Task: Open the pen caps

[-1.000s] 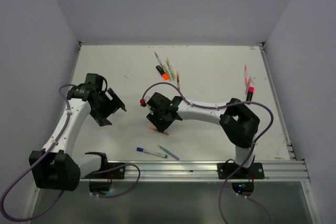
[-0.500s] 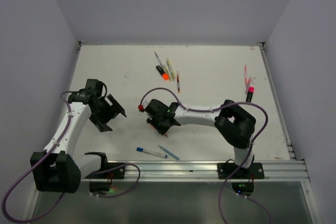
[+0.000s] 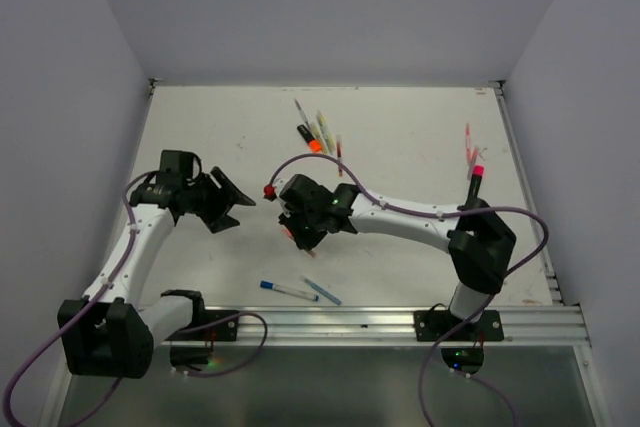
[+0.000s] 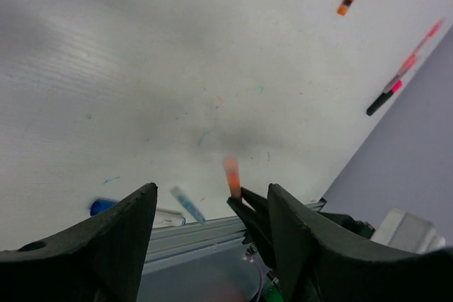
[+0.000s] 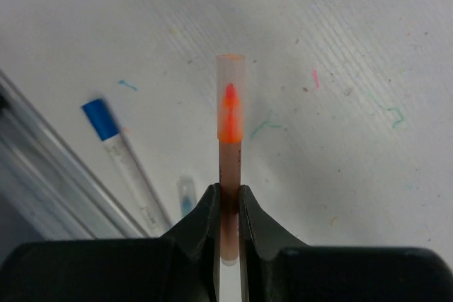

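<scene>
Right gripper (image 3: 293,234) low over the white table (image 3: 420,137) near its middle; left gripper (image 3: 238,199) near it, apart.

Left wrist: left gripper (image 4: 211,192) spread wide, translucent orange plastic pen cap (image 4: 231,177) visible beyond the gap, untouched.

Right wrist: right gripper (image 5: 228,192) pinched narrow on a slim brownish pen body (image 5: 229,167), pen cap (image 5: 230,97) seated on its far end, above a blue-capped pen (image 5: 117,150) lying on the table.

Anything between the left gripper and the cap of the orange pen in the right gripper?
Nothing visible. The left gripper stands open toward the cap, which sticks out beyond the right gripper holding the orange pen; only table behind.
</scene>
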